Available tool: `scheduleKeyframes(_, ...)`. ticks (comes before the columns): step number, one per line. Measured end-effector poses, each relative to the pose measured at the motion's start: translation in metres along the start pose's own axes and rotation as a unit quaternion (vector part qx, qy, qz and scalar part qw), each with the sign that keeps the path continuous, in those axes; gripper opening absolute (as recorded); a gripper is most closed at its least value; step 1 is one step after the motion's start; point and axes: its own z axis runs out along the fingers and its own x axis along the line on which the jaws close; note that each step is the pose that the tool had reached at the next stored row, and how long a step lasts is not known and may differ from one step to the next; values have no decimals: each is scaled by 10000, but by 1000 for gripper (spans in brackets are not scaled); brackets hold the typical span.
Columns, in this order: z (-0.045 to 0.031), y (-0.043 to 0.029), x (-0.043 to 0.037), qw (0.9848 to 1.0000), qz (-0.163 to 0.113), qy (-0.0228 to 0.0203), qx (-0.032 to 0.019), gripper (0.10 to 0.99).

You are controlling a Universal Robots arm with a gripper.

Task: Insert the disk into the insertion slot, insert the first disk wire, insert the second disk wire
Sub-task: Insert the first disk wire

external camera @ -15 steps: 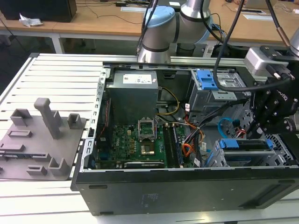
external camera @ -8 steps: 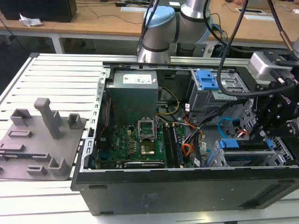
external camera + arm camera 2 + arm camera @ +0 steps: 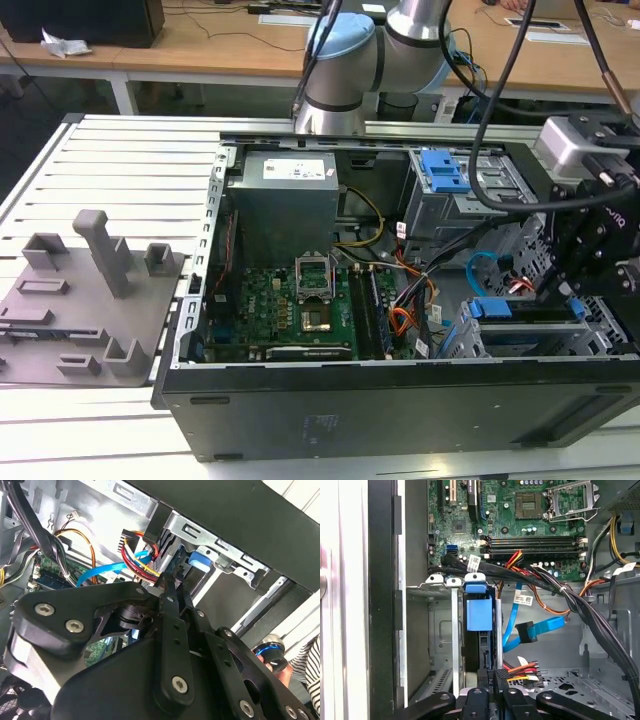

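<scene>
The disk (image 3: 479, 614), in its blue carrier, sits inside the insertion slot (image 3: 440, 630) of the light grey drive cage (image 3: 540, 340); its blue tab (image 3: 202, 560) sticks out. My gripper (image 3: 492, 677) is right at the disk's end, shut on a black connector with red, yellow and black wires (image 3: 135, 555). The same bundle (image 3: 520, 669) shows beside the fingers. A flat blue data cable (image 3: 532, 630) with a black-tipped plug hangs loose beside the disk, seen in the second wrist view as a blue cable (image 3: 102, 572). In the exterior view the gripper (image 3: 570, 290) hovers over the disk (image 3: 497, 308).
The open computer case holds a motherboard (image 3: 300, 295), a power supply (image 3: 285, 195) and a taller cage with a blue latch (image 3: 445, 175). Thick black cable bundles (image 3: 580, 605) cross near the disk. A grey fixture plate (image 3: 85, 300) lies outside the case. A person's striped sleeve (image 3: 311, 672) is nearby.
</scene>
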Motion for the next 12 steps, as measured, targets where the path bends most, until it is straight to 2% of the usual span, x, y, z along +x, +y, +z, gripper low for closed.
scheduleKeyframes(6, 47, -17, 2, 10000, 0, 4, 0, 173)
scheduleKeyframes(12, 59, -18, 1, 10000, 0, -7, 0, 173)
